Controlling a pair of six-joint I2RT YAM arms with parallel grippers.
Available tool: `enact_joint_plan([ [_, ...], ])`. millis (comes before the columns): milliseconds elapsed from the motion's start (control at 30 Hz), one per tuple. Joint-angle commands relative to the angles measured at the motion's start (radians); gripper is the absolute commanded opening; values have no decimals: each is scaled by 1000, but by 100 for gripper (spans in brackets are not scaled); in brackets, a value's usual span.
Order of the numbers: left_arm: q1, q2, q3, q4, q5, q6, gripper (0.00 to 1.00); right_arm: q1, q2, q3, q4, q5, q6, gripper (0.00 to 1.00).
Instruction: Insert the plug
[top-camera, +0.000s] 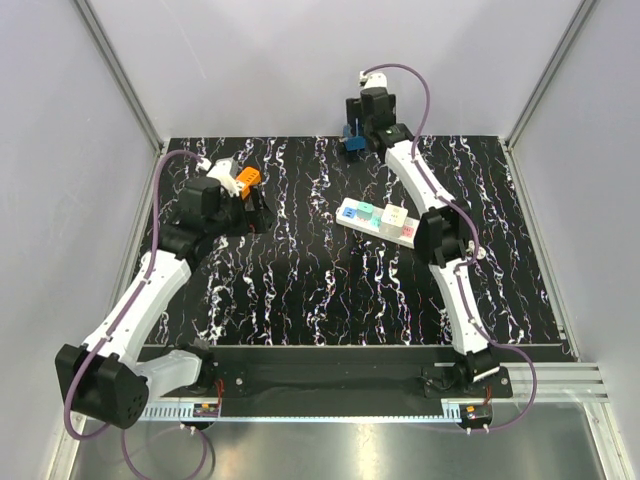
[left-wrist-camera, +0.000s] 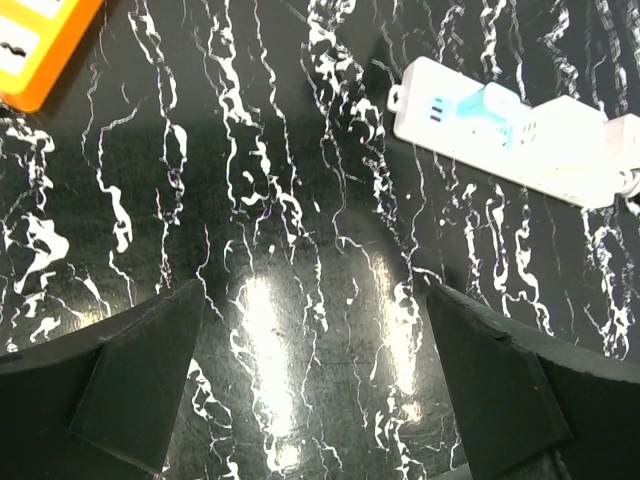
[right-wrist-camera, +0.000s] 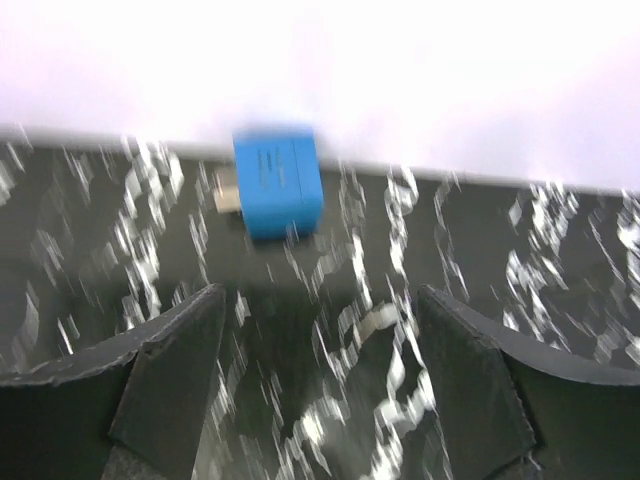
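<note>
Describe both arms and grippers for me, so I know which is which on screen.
They look alike. The left arm and right arm have white link shells between black joint housings. A mauve cable loops along each. The left gripper and right gripper both carry broad, matte black, wedge-shaped fingers.

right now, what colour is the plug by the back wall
Blue; the plug shows best in the right wrist view, though slightly blurred.
</note>
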Motion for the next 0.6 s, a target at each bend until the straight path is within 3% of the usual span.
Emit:
enact_joint_plan([
  [0, 1, 5, -3, 54, -2, 3, 99, -23, 40, 23, 253, -75, 110, 84],
  [133, -2, 5, -7, 54, 5, 3, 99, -63, 178, 137, 348, -244, 261, 83],
  [300, -11, -9, -7, 53, -8, 11, 99, -92, 265, 146, 486, -259, 428, 73],
  [367, -11, -9, -6, 51, -4, 11, 99, -97, 271, 106, 581, -260, 453, 73],
  [567, -13, -13, -4, 53, 15, 9, 99, -108, 357, 169, 636, -230, 457, 76],
])
